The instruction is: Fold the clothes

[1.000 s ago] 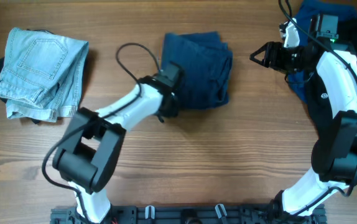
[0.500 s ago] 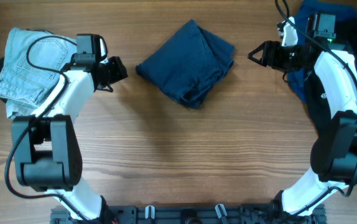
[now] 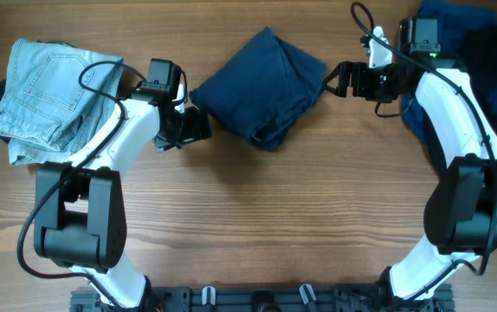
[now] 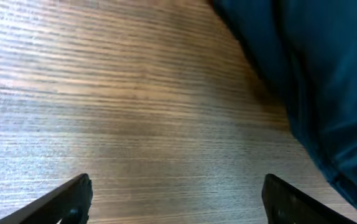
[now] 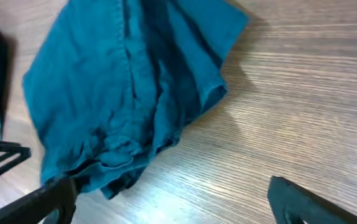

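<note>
A dark blue garment (image 3: 261, 87) lies folded in a rough diamond at the table's far middle. My left gripper (image 3: 198, 127) hovers just off its lower left edge, jaws wide open and empty. In the left wrist view the garment (image 4: 315, 74) fills the upper right, and bare wood lies between the fingers (image 4: 73, 198) of the gripper (image 4: 178, 199). My right gripper (image 3: 332, 80) is at the garment's right corner, open and holding nothing. The right wrist view has the garment (image 5: 129, 87) ahead of the open gripper (image 5: 175, 200).
Folded light-blue jeans (image 3: 54, 100) lie at the far left on a dark item. A heap of dark clothes (image 3: 461, 43) sits at the far right corner, behind the right arm. Bare wooden tabletop (image 3: 274, 217) fills the near half.
The left gripper let go of the blue garment, swung out toward the jeans, then came back to the garment's left edge, opening wide. The right gripper moved left to the garment's corner and opened wider.
</note>
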`<state>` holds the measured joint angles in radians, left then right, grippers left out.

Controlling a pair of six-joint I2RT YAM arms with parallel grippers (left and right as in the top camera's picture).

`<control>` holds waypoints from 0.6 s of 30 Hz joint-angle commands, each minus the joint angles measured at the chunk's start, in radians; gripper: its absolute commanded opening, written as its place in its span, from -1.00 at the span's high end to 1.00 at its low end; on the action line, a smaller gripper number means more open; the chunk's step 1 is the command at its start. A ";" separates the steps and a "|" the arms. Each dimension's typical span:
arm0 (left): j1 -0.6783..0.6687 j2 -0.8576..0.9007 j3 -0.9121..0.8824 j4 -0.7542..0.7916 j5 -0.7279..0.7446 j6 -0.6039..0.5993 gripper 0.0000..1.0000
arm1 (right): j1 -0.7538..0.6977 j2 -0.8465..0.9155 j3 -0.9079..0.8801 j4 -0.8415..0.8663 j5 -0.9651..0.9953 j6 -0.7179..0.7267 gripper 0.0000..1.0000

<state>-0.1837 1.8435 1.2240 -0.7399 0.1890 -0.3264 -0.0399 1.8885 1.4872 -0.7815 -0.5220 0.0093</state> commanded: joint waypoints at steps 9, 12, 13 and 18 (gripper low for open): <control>-0.005 0.123 -0.003 0.219 0.008 0.030 -0.36 | 0.000 0.004 -0.008 0.003 0.055 -0.006 -0.99; -0.004 0.161 -0.003 0.310 0.008 0.027 -0.08 | 0.000 0.004 -0.008 0.005 0.060 -0.007 -0.99; -0.004 0.162 -0.003 0.343 0.004 0.026 -0.04 | 0.000 0.004 -0.008 0.006 0.060 -0.007 -0.99; -0.004 0.176 -0.003 0.634 -0.021 0.027 0.08 | 0.000 0.004 -0.008 0.005 0.060 -0.008 -0.99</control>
<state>-0.1833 1.9945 1.2190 -0.2157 0.1814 -0.3008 -0.0406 1.8885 1.4868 -0.7769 -0.4702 0.0093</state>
